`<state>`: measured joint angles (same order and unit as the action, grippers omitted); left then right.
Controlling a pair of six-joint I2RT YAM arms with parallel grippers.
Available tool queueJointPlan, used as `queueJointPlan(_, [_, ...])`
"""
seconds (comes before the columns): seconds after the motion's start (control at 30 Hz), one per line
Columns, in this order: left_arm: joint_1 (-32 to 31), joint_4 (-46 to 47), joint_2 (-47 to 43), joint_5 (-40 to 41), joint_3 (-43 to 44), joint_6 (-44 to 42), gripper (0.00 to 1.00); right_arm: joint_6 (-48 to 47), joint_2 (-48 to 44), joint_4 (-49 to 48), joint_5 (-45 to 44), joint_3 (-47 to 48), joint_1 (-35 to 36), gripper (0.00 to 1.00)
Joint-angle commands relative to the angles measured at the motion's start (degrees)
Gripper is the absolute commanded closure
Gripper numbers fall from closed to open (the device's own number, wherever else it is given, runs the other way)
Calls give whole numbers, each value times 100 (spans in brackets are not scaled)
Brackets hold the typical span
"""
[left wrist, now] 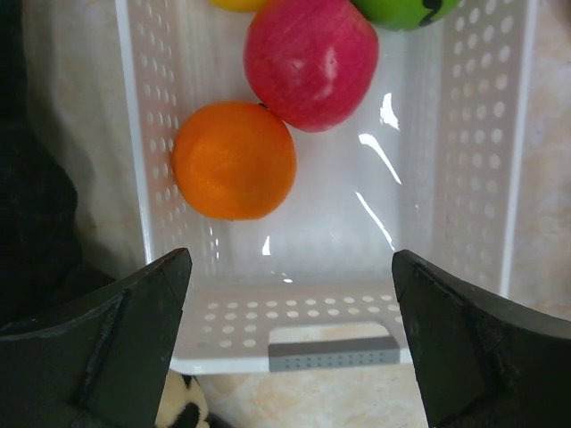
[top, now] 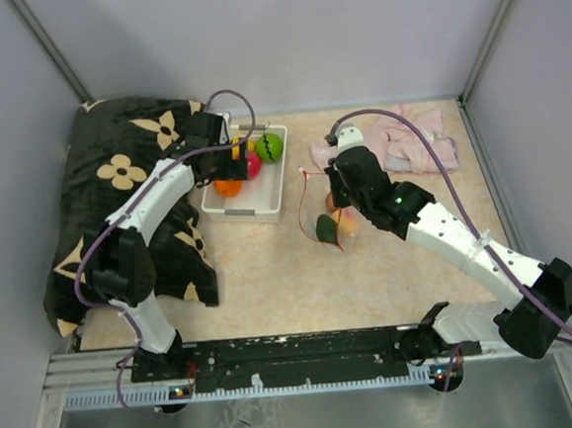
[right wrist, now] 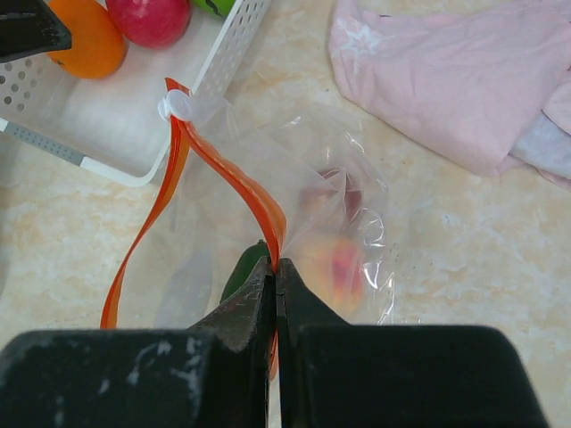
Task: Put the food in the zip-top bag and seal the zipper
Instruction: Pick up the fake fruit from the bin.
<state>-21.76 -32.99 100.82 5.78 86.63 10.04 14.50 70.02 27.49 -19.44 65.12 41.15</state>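
Note:
A white slotted basket (top: 265, 201) holds an orange fruit (left wrist: 232, 160), a red fruit (left wrist: 310, 61), a bright green one (left wrist: 406, 11) and a yellow one (left wrist: 236, 4). My left gripper (left wrist: 293, 267) is open and empty, hovering over the basket's near end, just short of the orange fruit. My right gripper (right wrist: 277, 266) is shut on the red-orange zipper (right wrist: 232, 178) of the clear zip-top bag (right wrist: 357, 178), lifting one lip so the mouth gapes beside the basket (right wrist: 107, 125). Inside the bag lie a dark green piece (right wrist: 239, 272), a peach piece (right wrist: 335, 263) and a reddish piece (right wrist: 343, 192).
A black cloth with a cream flower pattern (top: 116, 188) lies along the left side, under my left arm. A crumpled pink cloth (top: 409, 140) lies at the back right, behind the bag. Grey walls close in the table on three sides.

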Motion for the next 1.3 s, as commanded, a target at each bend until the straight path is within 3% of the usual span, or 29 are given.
queueJointPlan(0.0, [107, -270, 557, 221, 557, -359, 1, -88, -89, -228, -84, 74, 41, 100])
queueJointPlan(0.33, [264, -663, 1863, 184, 1741, -934, 3, -66, -67, -280, -92, 42, 43, 100])
queueJointPlan(1.0, [295, -824, 2452, -254, 1716, -799, 6, 26, -63, -387, 13, -113, 42, 98])
queueJointPlan(1.27, [295, -814, 2214, -441, 1538, -585, 21, 26, -67, -366, -4, -73, 41, 98])
